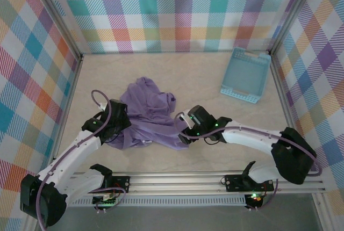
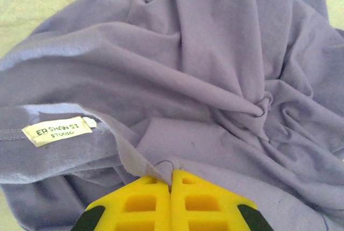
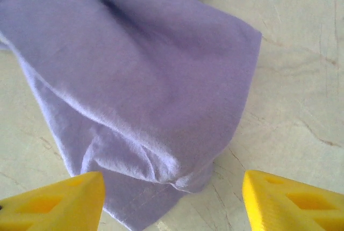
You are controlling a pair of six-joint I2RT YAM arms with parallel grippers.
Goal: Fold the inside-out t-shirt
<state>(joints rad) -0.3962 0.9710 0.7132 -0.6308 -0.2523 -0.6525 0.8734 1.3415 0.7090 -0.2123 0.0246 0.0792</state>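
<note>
While the left gripper (image 2: pixel 171 181) is clenched on an edge fold beside the label (image 2: pixel 56 130), the t-shirt (image 1: pixel 148 114) lies crumpled left of table (image 1: pixel 231 118) centre. Looks soft, limp, light, so pinch edges; the right gripper (image 3: pixel 172 188) hangs released over its right corner.

Lavender t-shirt (image 1: pixel 148 114) is basically a crumpled heap, bunched up and creased all over, lying flat-ish well to the left of the blue basket (image 1: pixel 246 75) and a bit nearer. Its white neck label (image 2: pixel 56 130) faces up.
</note>
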